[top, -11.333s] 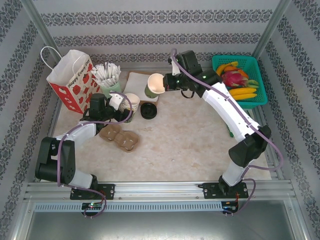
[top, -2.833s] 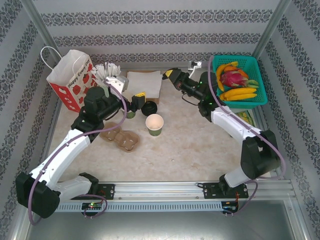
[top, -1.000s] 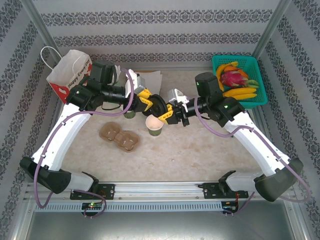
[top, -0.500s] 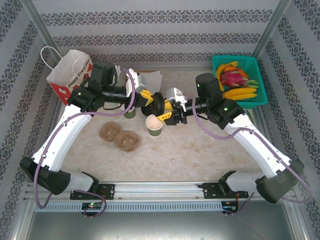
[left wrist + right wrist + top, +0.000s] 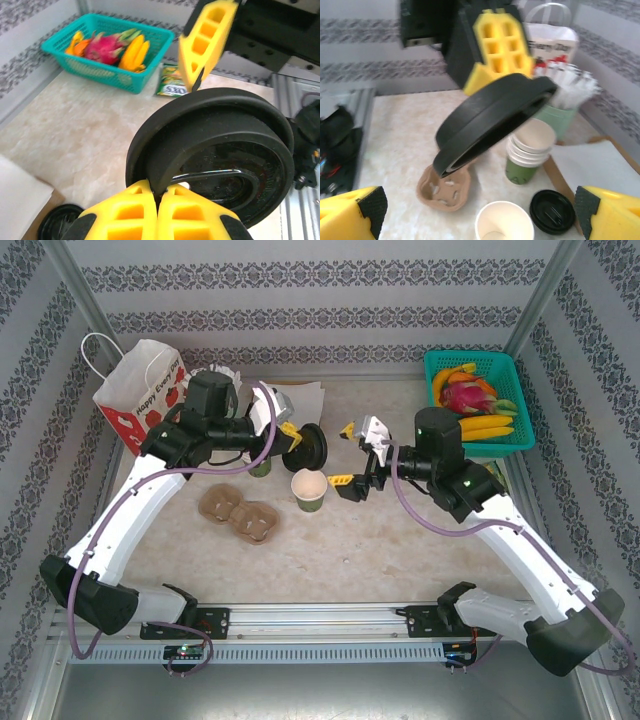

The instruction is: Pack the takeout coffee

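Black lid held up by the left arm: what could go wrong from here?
1. The left gripper pinches the black lid only at its rim, and the lid hangs tilted, so it might twist or slip.
2. The open paper cup stands unheld on the table; an off-centre push could tip it.
3. The right gripper hangs open near that cup and might knock it.

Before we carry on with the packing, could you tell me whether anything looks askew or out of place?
The black lid hangs tilted on edge, pinched by its rim in the left gripper, not level over the lidless green cup. The right gripper stands open beside it.
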Robot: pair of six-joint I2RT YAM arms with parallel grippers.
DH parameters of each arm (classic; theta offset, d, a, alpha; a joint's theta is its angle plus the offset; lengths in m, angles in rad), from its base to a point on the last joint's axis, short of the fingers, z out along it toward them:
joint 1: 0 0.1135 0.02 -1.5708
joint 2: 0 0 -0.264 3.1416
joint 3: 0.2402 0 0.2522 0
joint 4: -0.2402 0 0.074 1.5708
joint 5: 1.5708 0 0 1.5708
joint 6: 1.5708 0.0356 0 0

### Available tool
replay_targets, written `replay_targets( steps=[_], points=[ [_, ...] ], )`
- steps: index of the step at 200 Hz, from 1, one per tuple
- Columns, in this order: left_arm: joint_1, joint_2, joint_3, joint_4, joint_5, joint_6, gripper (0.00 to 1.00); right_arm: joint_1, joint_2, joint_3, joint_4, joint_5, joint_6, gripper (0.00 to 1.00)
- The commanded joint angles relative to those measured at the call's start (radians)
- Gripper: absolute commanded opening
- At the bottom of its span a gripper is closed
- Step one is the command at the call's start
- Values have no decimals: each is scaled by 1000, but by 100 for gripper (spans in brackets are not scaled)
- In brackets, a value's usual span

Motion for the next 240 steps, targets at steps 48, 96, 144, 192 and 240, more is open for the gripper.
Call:
replay_targets(
  steps=[48,96,144,192,240],
  points=[
    [-42,-15,-41,12,-380,-392,0,-25,-51,-58,99,622,638,98],
    [-130,3,-98,-121,-547,-573,0,-51,-73,-195,125,619,866,98],
    [-234,69,-99,-323,-673,-759,0,-61,-68,-318,154,596,1001,98],
    [-240,136,-107,-411,-637,-904,0,-77,49,-298,97,400,997,98],
    [-242,271,0,-518,-664,-972,0,-94,169,-300,162,321,1024,97]
  ],
)
